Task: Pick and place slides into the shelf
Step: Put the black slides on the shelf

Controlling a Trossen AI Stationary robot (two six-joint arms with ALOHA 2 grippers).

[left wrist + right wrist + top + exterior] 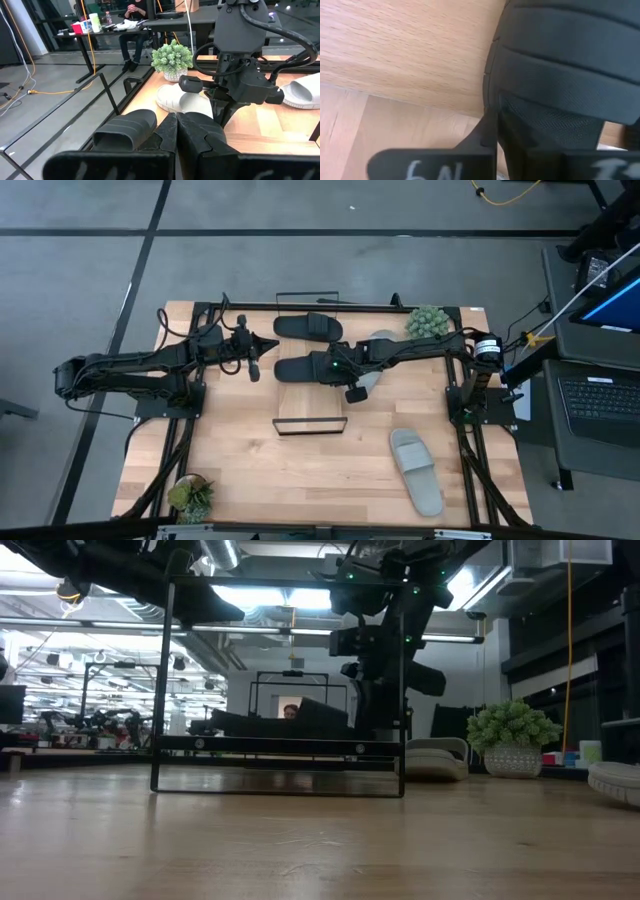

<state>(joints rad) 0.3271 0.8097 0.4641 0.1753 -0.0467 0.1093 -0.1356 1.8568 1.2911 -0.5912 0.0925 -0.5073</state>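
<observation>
While the right gripper (322,367) sits over the middle of the table, its fingers are pinched on the near black slide (300,369); the right wrist view shows the ribbed black strap (560,65) clamped against a finger (485,135), with light wood under it. From the gripper, the right arm runs off toward 3 o'clock, passing over a light grey slide (378,340). At about 12 o'clock from the held slide lies the second black slide (308,327), apart from it, near the table's back edge. The left gripper (268,343) hovers at 10 o'clock from the held slide, fingers pressed together on nothing, pointing toward the two black slides; its arm extends toward 9 o'clock. A small black wire frame (310,425) stands on the wood at 6 o'clock from the right gripper. The other light grey slide (415,470) lies well apart at about 4 o'clock, near the front right of the table (240,470). A potted green plant (427,322) sits at the back right corner, another plant (190,498) at the front left corner.
</observation>
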